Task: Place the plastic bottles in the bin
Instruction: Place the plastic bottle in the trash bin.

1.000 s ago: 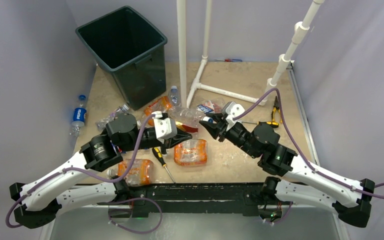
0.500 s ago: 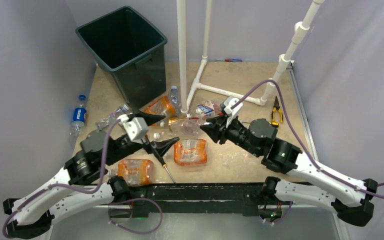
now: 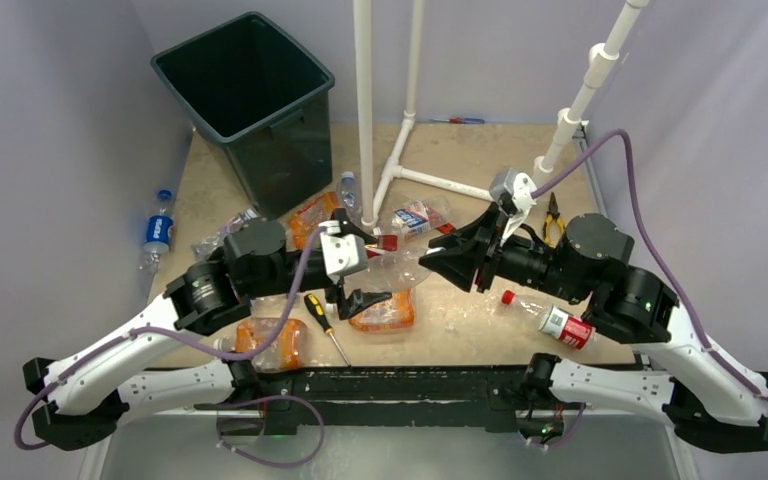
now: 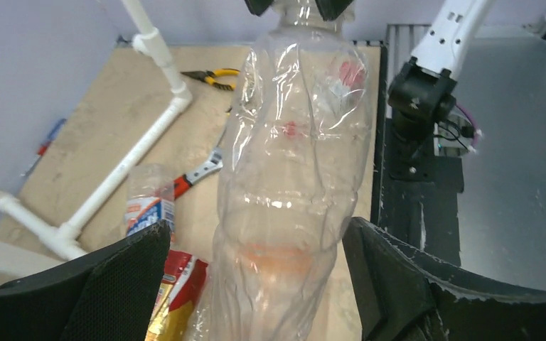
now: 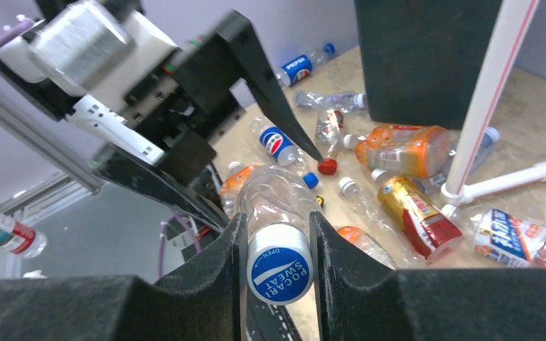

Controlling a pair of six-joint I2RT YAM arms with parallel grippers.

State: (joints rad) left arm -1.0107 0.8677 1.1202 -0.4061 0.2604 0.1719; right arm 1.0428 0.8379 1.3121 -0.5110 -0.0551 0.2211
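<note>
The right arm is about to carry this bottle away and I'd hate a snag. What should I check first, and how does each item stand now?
1. Right fingers clamped on the clear bottle at its blue cap: ok.
2. Left fingers spread open: ok.
3. Left fingers free of the bottle's sides: cannot tell.
4. Bin upright, mouth open: ok.
5. Straight path to the bin: likely not ok, because the white pipe stands between.

High rear overview; opposed close wrist views of one bottle (image 4: 288,192)
</note>
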